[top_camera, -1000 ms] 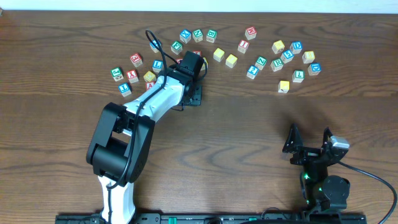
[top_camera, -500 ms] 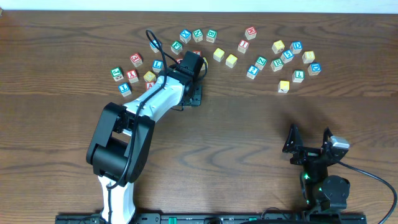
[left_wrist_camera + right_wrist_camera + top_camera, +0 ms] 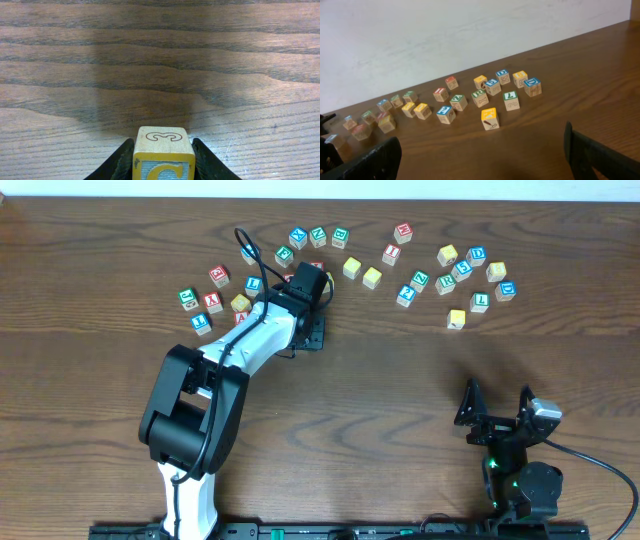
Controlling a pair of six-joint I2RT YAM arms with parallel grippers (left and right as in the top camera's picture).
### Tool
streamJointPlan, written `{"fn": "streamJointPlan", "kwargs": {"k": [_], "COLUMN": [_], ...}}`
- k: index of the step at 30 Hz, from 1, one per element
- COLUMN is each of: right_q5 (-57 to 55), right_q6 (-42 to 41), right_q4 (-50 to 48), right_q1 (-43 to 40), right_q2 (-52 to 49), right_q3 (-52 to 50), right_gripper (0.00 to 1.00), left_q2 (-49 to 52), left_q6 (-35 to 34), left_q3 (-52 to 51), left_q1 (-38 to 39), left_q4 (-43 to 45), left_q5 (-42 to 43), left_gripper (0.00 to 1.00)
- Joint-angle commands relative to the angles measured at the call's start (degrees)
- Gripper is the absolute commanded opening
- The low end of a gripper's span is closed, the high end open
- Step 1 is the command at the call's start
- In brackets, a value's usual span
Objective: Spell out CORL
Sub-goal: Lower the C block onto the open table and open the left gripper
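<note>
My left gripper (image 3: 163,165) is shut on a wooden cube (image 3: 162,150) with a yellow C on a blue field facing the camera and an outlined 3 on its top. It holds the cube low over bare table. In the overhead view this gripper (image 3: 311,333) sits just in front of the left cluster of cubes, and the held cube is hidden under it. Two yellow-topped cubes (image 3: 352,268) (image 3: 372,277) stand right of the wrist. A green-lettered cube (image 3: 284,255) and a blue-lettered cube (image 3: 253,283) stand to its left. My right gripper (image 3: 497,412) is open and empty near the front right.
Several more alphabet cubes lie scattered across the far part of the table, with a right-hand cluster (image 3: 470,272) and a lone yellow cube (image 3: 457,319), also in the right wrist view (image 3: 489,118). The left arm (image 3: 235,355) lies diagonally across the left half.
</note>
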State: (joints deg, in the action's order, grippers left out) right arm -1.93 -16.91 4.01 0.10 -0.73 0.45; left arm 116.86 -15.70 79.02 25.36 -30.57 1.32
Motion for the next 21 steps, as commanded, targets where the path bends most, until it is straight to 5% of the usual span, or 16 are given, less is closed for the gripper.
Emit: {"fn": "streamJointPlan", "kwargs": {"k": [1, 21], "right_q5": [-0.3, -0.3], "right_q6": [0.7, 0.7], "right_q4": [0.1, 0.1], "right_q1": [-0.5, -0.5], "right_q2": [0.3, 0.3], "right_q3": [-0.1, -0.1], "right_gripper": [0.99, 0.99], "left_q2": [0.8, 0.7], "left_q6": [-1.6, -2.2], "left_q3": [-0.6, -0.6], "left_q1": [0.0, 0.0], "left_q4": [-0.2, -0.1], "left_q5": [-0.5, -0.5], "left_gripper": [0.31, 0.39]}}
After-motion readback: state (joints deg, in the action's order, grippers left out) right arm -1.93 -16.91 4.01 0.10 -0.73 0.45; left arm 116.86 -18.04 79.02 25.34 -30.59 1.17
